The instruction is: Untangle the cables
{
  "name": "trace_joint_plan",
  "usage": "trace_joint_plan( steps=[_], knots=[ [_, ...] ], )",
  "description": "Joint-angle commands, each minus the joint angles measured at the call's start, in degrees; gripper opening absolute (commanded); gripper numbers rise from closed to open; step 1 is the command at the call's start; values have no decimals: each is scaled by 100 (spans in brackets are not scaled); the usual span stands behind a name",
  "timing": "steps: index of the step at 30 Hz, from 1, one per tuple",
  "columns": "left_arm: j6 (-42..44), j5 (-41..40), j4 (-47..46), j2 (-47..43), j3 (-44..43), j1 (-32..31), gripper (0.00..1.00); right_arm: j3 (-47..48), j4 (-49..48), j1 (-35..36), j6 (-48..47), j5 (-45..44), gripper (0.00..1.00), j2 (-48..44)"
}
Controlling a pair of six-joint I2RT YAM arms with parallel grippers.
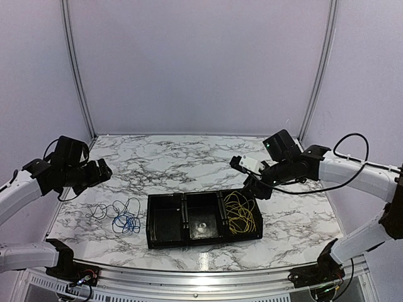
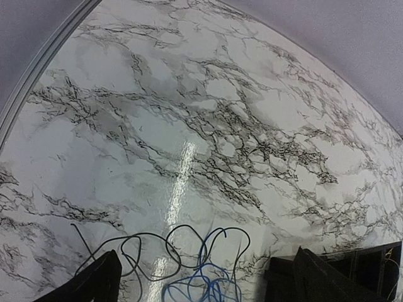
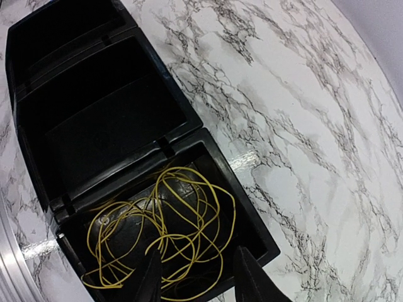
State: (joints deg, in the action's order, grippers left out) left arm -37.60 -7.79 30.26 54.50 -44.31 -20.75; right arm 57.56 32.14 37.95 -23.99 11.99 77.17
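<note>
We see the yellow cable (image 1: 240, 212) in the right end of the tray (image 1: 201, 243) beneath our right tool (image 3: 198, 251), fingers apart, while the blue cable (image 1: 128, 223) and dark cable (image 1: 99, 211) overlap on the desk (image 1: 302, 220) left of the tray, nearest our wide-spread left tool (image 2: 206, 255).

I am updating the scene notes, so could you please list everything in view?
table: one, white marble with dark veins, under everything
tray: one, black, three compartments, on the table's near middle
yellow cable: one coil, in the tray's right compartment
blue cable: one, on the table left of the tray
dark cable: one, on the table, overlapping the blue one
left gripper: one, black, open, over the table's left side
right gripper: one, black, open, above the yellow cable
</note>
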Motion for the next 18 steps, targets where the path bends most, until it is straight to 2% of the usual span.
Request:
trace_joint_plan(
  steps=[1, 4, 8, 13, 18],
  knots=[
    [589, 120, 205, 287, -296, -13, 99, 473, 639, -59, -669, 488, 39, 57],
    [835, -195, 577, 789, -493, -15, 99, 600, 530, -46, -835, 552, 41, 34],
    [596, -960, 882, 1270, -452, -5, 99, 854, 345, -47, -756, 679, 42, 237],
    [835, -486, 879, 1249, -332, -2, 99, 1048, 210, -46, -755, 732, 43, 351],
    [360, -619, 937, 765, -3, -4, 99, 975, 70, -48, -687, 787, 43, 288]
  ],
)
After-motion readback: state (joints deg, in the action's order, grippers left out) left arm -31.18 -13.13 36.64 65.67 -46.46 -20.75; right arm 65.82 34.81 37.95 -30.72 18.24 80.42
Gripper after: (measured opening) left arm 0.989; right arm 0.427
